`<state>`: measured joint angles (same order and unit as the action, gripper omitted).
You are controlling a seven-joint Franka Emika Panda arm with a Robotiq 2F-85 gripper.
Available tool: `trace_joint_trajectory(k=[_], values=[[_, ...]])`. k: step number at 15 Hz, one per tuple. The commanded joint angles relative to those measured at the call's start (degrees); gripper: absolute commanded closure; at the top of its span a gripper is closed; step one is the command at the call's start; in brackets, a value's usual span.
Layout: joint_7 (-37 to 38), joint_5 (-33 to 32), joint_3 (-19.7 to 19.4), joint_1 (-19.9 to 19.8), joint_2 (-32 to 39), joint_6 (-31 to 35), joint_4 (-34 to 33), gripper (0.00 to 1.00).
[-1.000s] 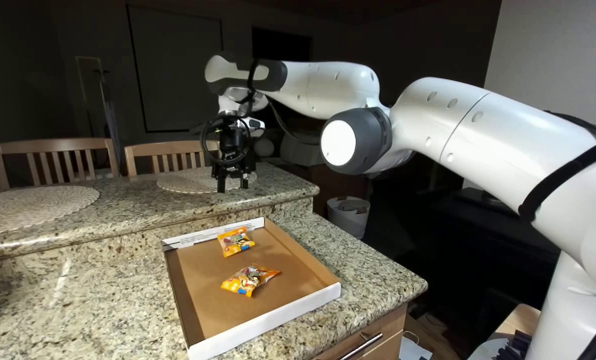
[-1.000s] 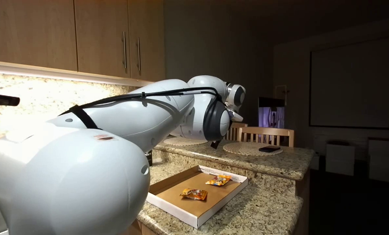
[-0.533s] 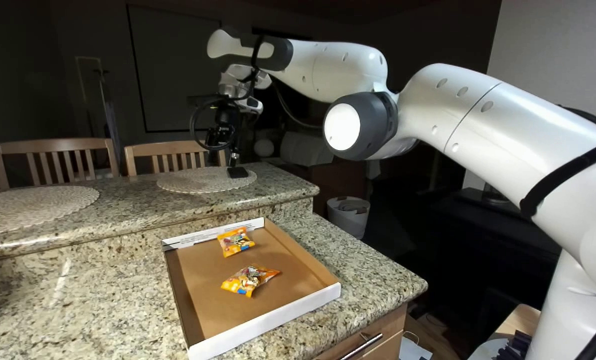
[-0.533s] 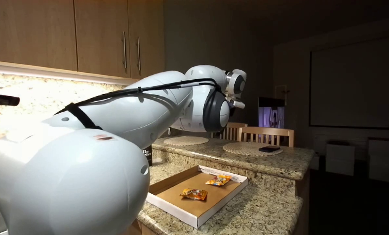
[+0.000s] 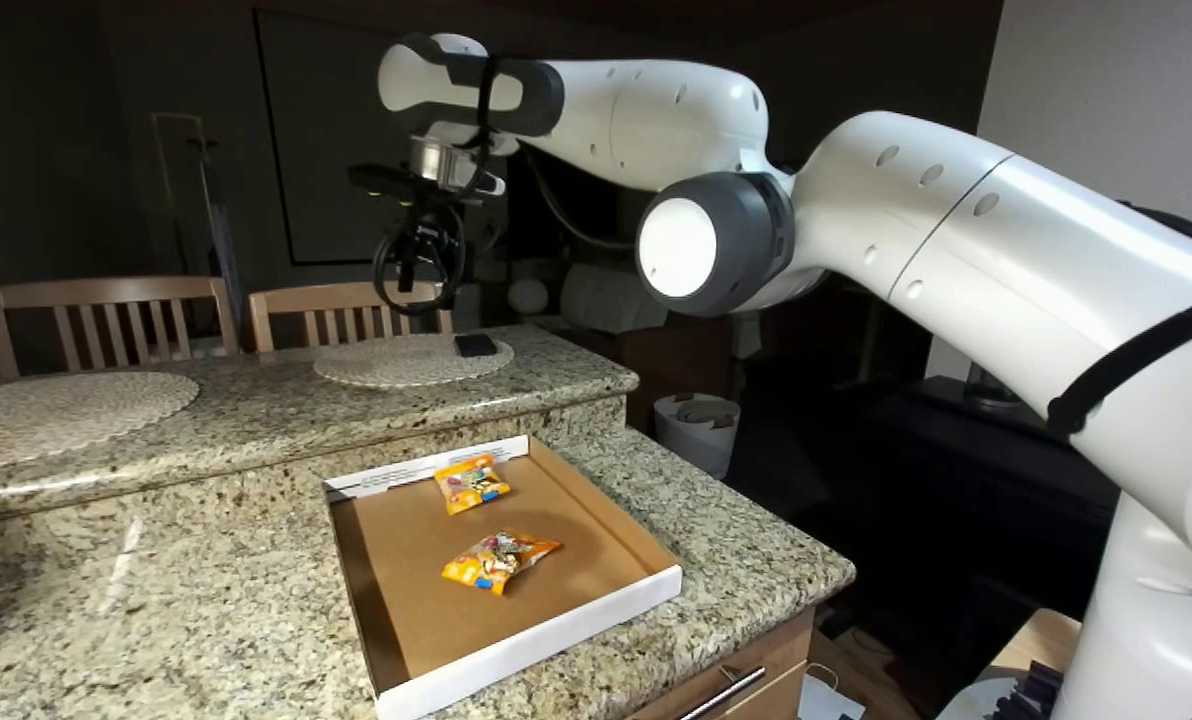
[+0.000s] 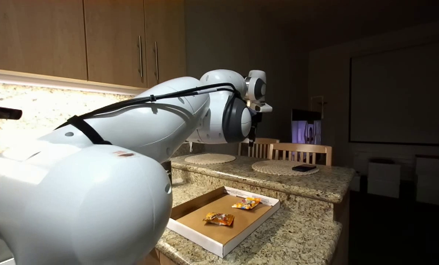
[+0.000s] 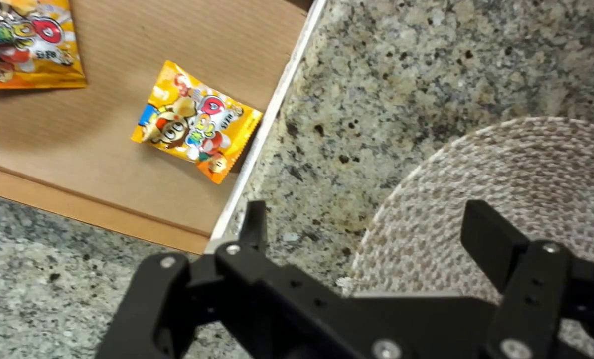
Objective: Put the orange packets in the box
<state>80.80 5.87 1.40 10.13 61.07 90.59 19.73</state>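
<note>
The box (image 5: 421,620) is a shallow cardboard tray with white-edged walls on the lower granite counter; it shows in both exterior views (image 6: 193,235) and the wrist view (image 7: 177,40). Two orange packets lie flat and apart inside it: one near the far white wall (image 5: 471,484) (image 6: 246,203) (image 7: 200,127), one nearer the middle (image 5: 500,560) (image 6: 219,219) (image 7: 28,50). My gripper (image 7: 367,209) is open, with nothing between its fingers. It hangs high above the raised counter, beyond the box, in an exterior view (image 5: 421,280). The arm partly hides it in an exterior view (image 6: 252,141).
A round woven placemat (image 5: 386,362) with a dark phone (image 5: 475,345) lies on the raised counter (image 5: 256,400). Another placemat (image 5: 66,410) lies farther along. Wooden chairs (image 5: 106,300) stand behind. A step separates the raised counter from the box's counter.
My gripper has risen from just above the placemat and shifted sideways, turning somewhat. The phone that it hid in an exterior view now shows. The box and both packets have not moved.
</note>
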Motion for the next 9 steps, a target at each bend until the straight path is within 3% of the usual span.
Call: trace_joint_trajectory(k=[1,4,5,9], values=[[-4.0,-1.6,-0.3,0.2,-1.6,2.8,0.8,0.00],[-6.5,-1.0,-0.3,-0.3,-1.9,0.2,0.0,0.00],[-3.8,-0.6,-0.3,0.2,-0.9,1.9,0.0,0.00],[-4.7,-0.6,-0.4,-0.1,-1.2,1.7,0.0,0.00]])
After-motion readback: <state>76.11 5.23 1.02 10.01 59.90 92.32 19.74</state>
